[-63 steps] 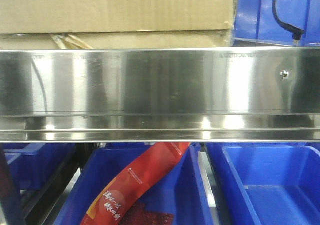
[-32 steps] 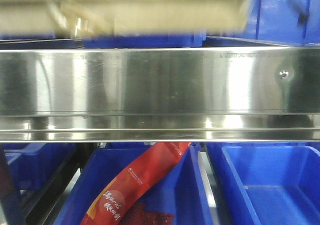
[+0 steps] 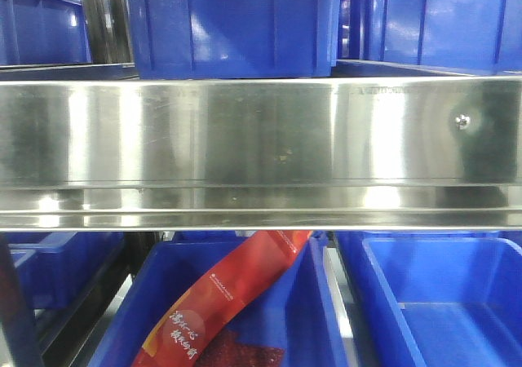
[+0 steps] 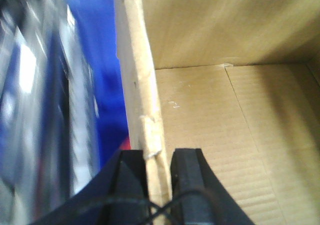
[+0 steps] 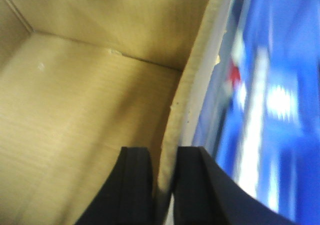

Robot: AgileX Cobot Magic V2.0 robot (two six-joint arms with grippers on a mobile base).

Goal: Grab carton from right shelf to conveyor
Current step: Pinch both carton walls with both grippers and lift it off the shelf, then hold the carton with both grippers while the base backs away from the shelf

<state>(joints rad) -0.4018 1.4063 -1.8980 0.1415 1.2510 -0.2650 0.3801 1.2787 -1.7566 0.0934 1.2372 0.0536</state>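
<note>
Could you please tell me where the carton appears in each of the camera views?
Front view: blurred along the top edge; the shelf rail and blue bins show.
Left wrist: carton fills the right, its wall clamped in the left end effector.
Right wrist: carton fills the left, wall clamped in the right end effector.
Shared landmark: the blue bins, blurred in both wrist views.

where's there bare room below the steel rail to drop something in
The lower right blue bin is bare inside. The middle bin beside it is crowded by the red packet. Above the shelf rail, blue bins stand side by side.
</note>
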